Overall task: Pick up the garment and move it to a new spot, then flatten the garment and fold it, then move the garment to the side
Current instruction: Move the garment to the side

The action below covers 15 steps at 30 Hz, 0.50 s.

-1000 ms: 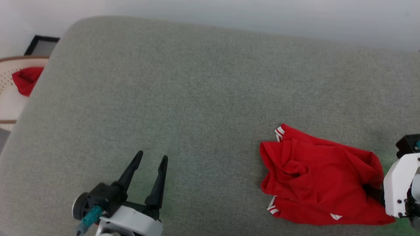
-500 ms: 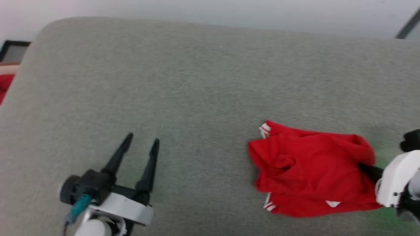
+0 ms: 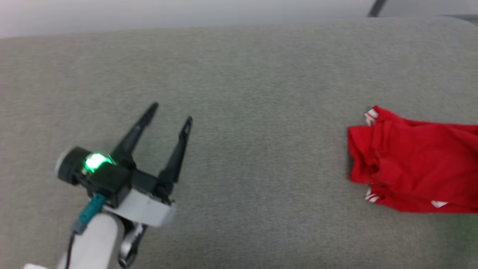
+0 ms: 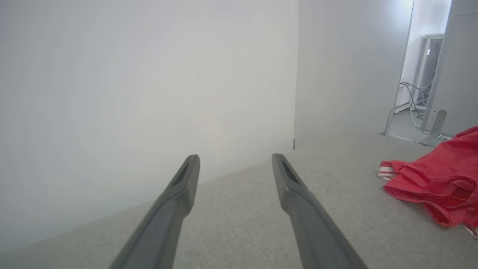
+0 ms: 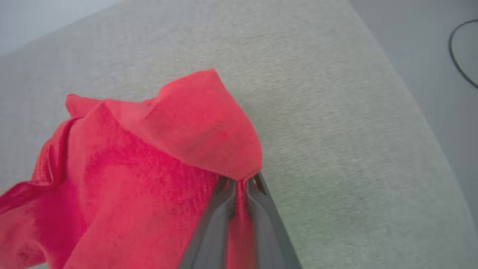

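Right pincer point(image 5: 240, 179) is clamped on a pinch of the garment point(image 5: 149, 149). In the right wrist view the red cloth peaks right at the fingertips and the rest drapes off to the lower left. Left pincer point(image 3: 172, 113) is spread wide and holding nothing, lower left of the head view over bare grey upholstered surface point(image 3: 261, 93).

Garment is a crumpled heap at the right edge of the head view, cut off by the frame. Striped trim shows at its upper left and lower left corners.

Step in hand, as I read it, is the pick-up.
- Grip looks thin, maybe one fold. Lift slow and straight up, and watch that the peak doesn't slide out of the fingers.
- Get the whole heap off the surface before going sideways, or the trailing cloth drags and bunches.
- The middle of the surface looks free, so that's a good drop spot.
- Keep the left pincer open and close, ready to take a trimmed corner for flattening.

Versus a second ago:
- Right pincer goes from spread to shut on the cloth.
- The whole head view has shifted, so that's camera motion, but the cloth moved too.
- Garment now sits further right and higher in the frame, and the white right wrist housing is out of it.
- Basket with a red cloth at the upper left is gone from frame.
- A green light now shows on the left wrist.
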{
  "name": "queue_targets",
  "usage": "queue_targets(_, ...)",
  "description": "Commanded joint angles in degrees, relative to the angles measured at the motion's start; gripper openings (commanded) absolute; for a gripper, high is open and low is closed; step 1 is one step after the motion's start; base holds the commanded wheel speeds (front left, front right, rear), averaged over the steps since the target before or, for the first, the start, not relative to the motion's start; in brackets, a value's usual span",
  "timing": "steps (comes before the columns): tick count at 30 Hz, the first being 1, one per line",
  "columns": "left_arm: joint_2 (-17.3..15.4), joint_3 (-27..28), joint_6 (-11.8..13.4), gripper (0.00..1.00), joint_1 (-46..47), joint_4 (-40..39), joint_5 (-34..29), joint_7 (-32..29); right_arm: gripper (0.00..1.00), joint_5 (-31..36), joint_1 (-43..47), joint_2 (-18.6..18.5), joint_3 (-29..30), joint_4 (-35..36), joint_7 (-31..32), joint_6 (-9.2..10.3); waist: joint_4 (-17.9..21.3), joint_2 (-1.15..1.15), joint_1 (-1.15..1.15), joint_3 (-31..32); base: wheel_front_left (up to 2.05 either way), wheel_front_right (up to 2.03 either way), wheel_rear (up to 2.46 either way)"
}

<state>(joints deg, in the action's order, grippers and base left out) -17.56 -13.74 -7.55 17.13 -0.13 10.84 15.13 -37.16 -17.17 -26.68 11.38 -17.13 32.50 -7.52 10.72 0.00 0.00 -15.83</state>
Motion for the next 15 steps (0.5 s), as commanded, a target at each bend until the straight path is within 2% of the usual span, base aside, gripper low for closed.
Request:
queue_targets(1,-1.1,0.1,0.1,1.00,2.1,-0.3,0.3,0.0,0.00,-0.2,-1.9,-0.3,0.9,-1.1,-1.1,0.06,4.4,0.00,0.00,-3.0,0.00,0.00,0.00)
queue_targets(9,-3.9,-3.9,0.1,1.00,10.8,-0.1,1.9,0.0,0.00,3.9,-11.2,-3.0,2.0,-9.6,-8.2,0.06,6.3,0.00,0.00,-7.2,0.00,0.00,0.00)
queue_targets(15,-6.0,-6.2,0.1,1.00,16.8,-0.1,2.0,0.0,0.00,11.0,-20.3,-5.7,2.2,-19.6,-14.7,0.07,5.9,0.00,0.00,-10.6,0.00,0.00,0.00)
